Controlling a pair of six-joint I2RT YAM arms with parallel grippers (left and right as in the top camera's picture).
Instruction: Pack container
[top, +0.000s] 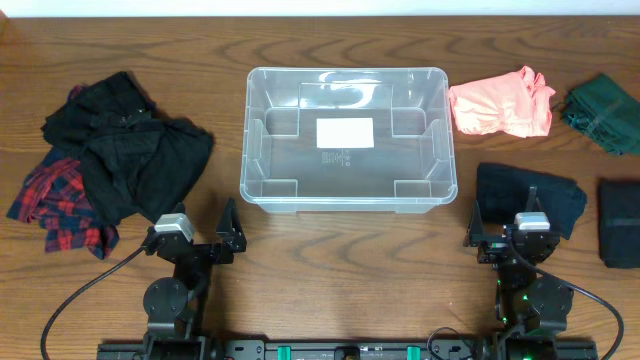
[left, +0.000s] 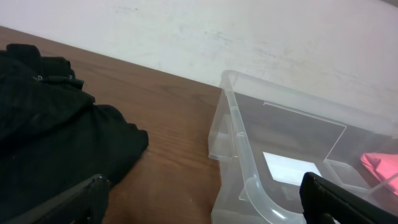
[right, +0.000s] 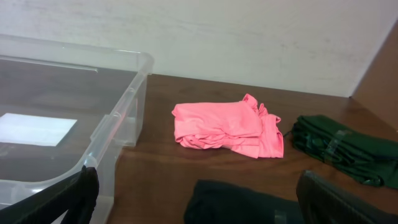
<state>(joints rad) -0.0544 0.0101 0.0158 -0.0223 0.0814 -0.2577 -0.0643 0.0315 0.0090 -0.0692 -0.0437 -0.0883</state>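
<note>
The clear plastic container (top: 257, 150) stands empty at the table's middle, a white label on its bottom; it also shows in the left wrist view (left: 249, 186) and the right wrist view (right: 118, 118). My left gripper (top: 205, 243) is open and empty near the front edge, left of the container's front corner. My right gripper (top: 508, 243) is open and empty, right by the front edge of a folded black garment (top: 535, 195). A pink garment (top: 500, 102) lies right of the container, also in the right wrist view (right: 224, 127).
A pile of black clothes (top: 130, 140) over a red plaid garment (top: 55, 200) lies at the left. A dark green garment (top: 605, 112) and another folded black one (top: 620, 222) lie at the far right. A white wall runs behind the table.
</note>
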